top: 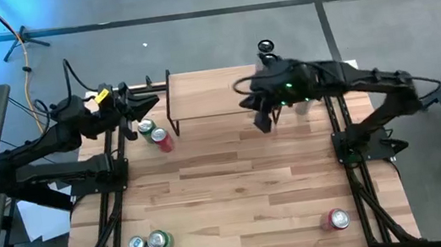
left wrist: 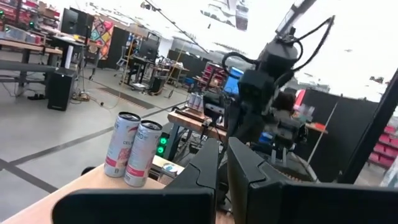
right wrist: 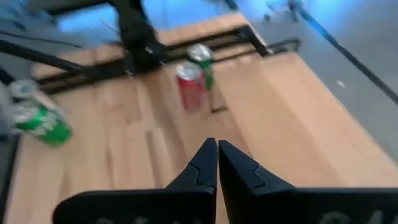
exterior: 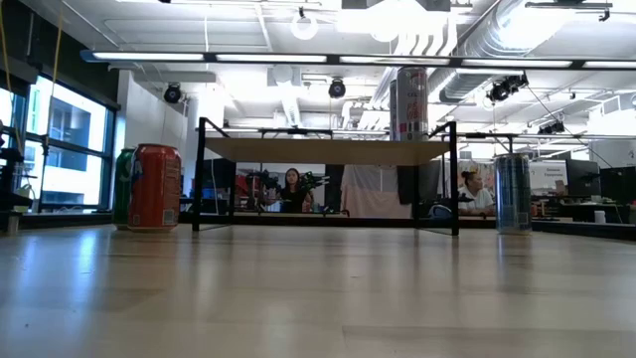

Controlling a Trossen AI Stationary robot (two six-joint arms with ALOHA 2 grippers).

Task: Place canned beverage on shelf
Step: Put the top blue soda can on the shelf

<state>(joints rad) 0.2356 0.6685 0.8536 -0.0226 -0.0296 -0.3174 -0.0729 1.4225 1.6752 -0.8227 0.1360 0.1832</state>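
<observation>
Both grippers closed on nothing: left gripper (left wrist: 222, 163), right gripper (right wrist: 217, 155). Red can (top: 163, 140) beside shelf (top: 208, 95) is judged rigid, slick, dentable; mid-body side grasp advised

The high camera is looking straight down on the whole light wooden table (top: 237, 181). The low camera is sitting at tabletop height, facing level across toward the small raised light-wood shelf on black legs (exterior: 328, 151). Both wrist cameras are looking forward past their own dark fingers; all views are sharing this shelf area
</observation>
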